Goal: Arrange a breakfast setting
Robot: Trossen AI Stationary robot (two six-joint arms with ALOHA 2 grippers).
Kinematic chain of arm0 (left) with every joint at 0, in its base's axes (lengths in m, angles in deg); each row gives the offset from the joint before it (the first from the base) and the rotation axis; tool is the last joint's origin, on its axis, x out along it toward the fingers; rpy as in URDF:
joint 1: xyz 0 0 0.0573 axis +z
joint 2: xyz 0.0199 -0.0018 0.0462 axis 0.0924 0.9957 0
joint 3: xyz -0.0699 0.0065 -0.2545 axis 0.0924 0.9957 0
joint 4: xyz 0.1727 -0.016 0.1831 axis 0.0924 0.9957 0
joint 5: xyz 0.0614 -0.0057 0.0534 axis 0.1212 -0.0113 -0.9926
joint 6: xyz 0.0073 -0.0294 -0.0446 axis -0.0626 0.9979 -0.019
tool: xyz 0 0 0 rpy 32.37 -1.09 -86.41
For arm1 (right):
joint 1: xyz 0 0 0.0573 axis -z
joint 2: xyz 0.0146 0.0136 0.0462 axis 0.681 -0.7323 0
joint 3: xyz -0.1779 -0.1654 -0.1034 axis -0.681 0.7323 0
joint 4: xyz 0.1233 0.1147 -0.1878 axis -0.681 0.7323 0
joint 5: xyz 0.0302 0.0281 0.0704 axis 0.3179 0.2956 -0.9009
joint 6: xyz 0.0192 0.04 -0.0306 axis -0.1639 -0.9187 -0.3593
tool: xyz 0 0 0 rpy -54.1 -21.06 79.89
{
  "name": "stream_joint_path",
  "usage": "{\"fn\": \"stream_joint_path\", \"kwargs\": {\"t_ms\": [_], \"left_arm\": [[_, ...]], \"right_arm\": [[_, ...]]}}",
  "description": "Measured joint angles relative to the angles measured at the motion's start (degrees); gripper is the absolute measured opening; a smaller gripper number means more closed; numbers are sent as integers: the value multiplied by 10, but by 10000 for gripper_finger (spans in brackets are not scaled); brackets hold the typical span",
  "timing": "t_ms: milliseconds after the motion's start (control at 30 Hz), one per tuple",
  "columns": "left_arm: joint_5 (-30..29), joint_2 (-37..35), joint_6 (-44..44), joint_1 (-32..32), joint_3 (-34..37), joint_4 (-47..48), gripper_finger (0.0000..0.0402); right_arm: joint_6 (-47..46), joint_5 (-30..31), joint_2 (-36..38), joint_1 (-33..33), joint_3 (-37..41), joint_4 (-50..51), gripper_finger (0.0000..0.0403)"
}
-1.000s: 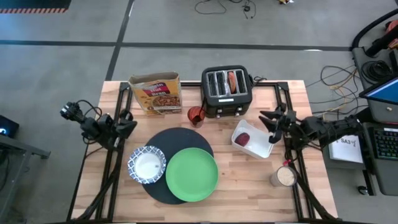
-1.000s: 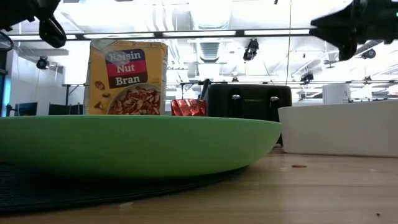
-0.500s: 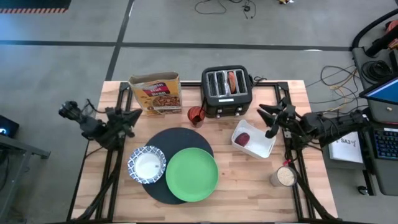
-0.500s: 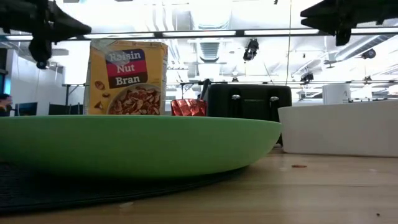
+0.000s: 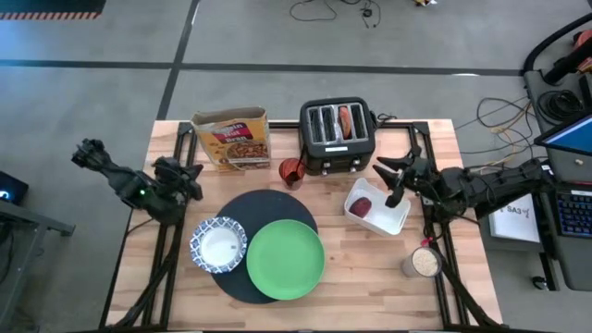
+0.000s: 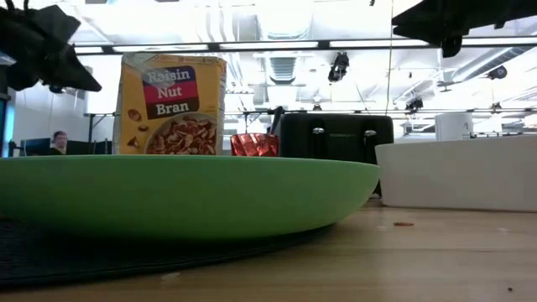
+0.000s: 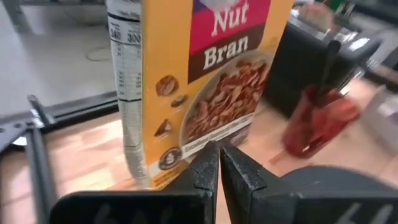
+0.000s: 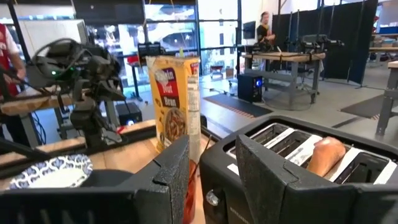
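The big black mat (image 5: 242,215) lies at the table's middle. The green plate (image 5: 285,260) rests on its near right part. The blue-and-white bowl (image 5: 219,245) sits on its left rim. The dark-red lump (image 5: 362,206) lies in the white tray (image 5: 396,222). A tan bagel (image 5: 345,120) stands in a slot of the toaster (image 5: 337,141). A dark handle (image 7: 329,65) sticks up out of a red cup (image 5: 292,172). My left gripper (image 5: 191,176) is shut, empty, left of the mat and facing the cereal box (image 7: 199,81). My right gripper (image 5: 389,181) hangs open over the tray's far end, level, facing the toaster (image 8: 292,162).
The cereal box (image 5: 231,139) stands at the far left, with the toaster beside it at the far middle. A small jar (image 5: 424,264) stands near the right edge. Bare wood lies along the near edge and in the near right corner. People show beyond the table (image 8: 266,28).
My left gripper has swung up from pointing down to nearly level and rolled, now aiming at the cereal box; it stays shut. My right gripper has risen and gone a little toward the table's left, over the tray's far end, still open.
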Motion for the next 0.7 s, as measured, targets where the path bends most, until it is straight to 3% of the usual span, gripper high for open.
{"fn": "stream_joint_path", "kwargs": {"t_ms": [133, 233, 300, 400, 467, 567, 700], "left_arm": [[10, 41, 16, 28, 3, -1, 10], [13, 67, 15, 64, 9, -45, 39], [11, 85, -36, 90, 19, -125, 68], [11, 118, -190, 140, 27, -280, 117], [13, 135, -260, 176, 24, -330, 148], [13, 150, -287, 227, 8, -315, 189], [25, 145, -255, 271, 2, -255, 232]], "right_arm": [[1, 0, -5, 0, 0, -5, 121], [1, 0, -7, 0, 0, -4, 121], [3, 0, -7, 0, 0, -3, 121], [15, 0, -5, 4, -1, -6, 121], [21, 0, -5, 10, -1, -7, 121], [13, 0, -6, 21, -1, -7, 121], [-6, -2, -6, 25, -1, 3, 121]]}}
